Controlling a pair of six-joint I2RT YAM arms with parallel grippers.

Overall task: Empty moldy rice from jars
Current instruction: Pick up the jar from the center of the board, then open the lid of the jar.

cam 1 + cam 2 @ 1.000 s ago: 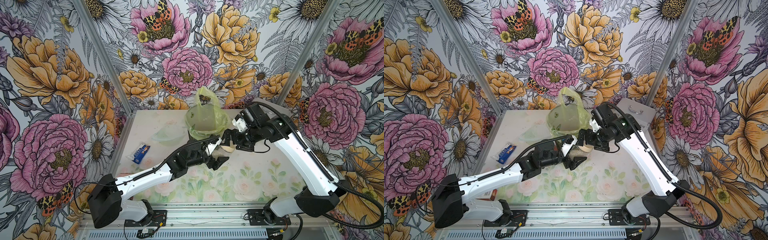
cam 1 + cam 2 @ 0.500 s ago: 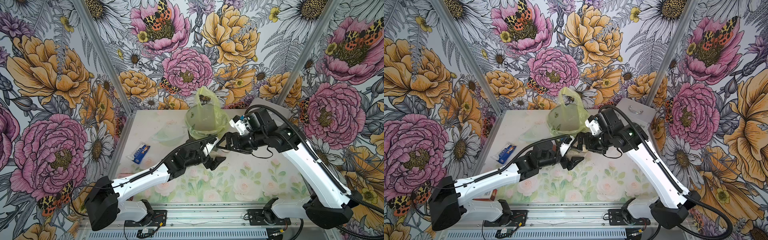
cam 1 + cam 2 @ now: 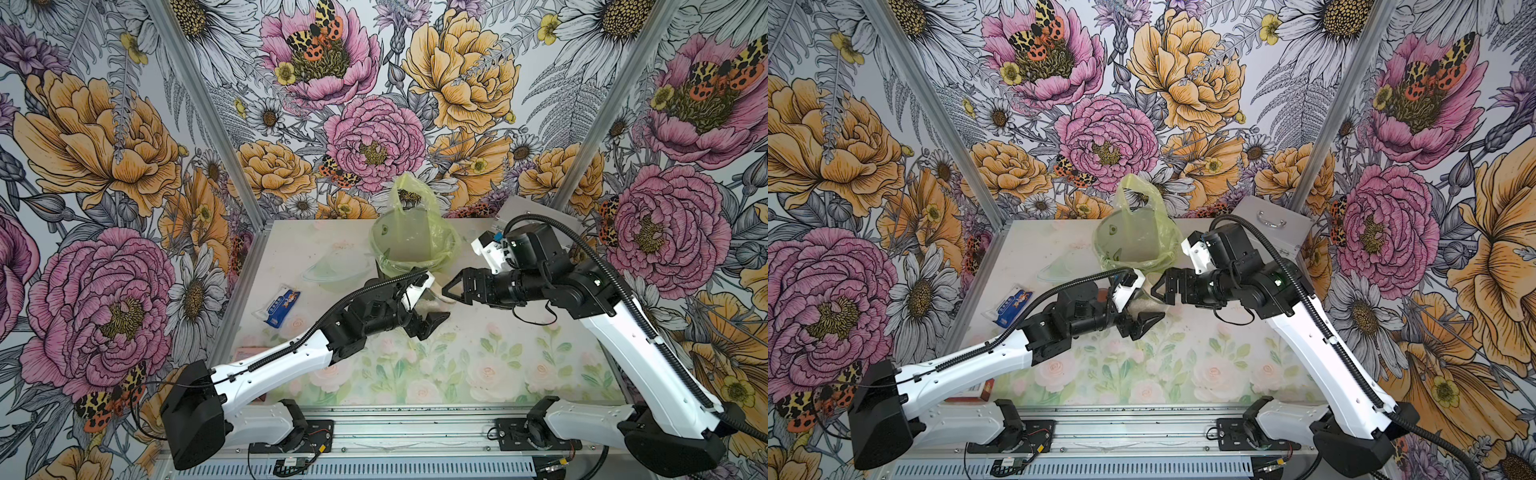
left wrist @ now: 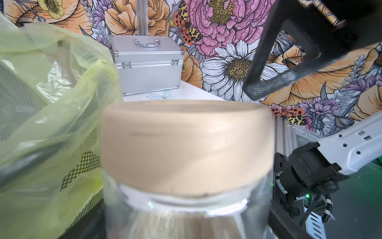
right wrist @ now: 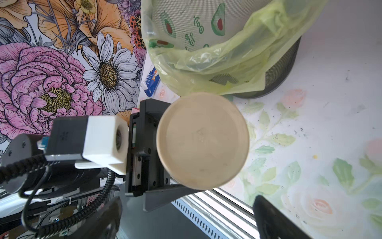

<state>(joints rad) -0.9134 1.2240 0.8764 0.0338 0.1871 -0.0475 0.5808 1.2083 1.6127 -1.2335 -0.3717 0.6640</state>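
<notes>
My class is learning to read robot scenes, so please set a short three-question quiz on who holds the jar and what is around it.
1. True or false: the right end effector is shut on the lid.
2. What holds the jar? A) the left end effector B) the right end effector C) nothing; it stands on the table
3. What lines the mesh bin?

Key: 1 false, its jaws stand open, not gripping the lid; 2 A; 3 a yellow-green plastic bag.
</notes>
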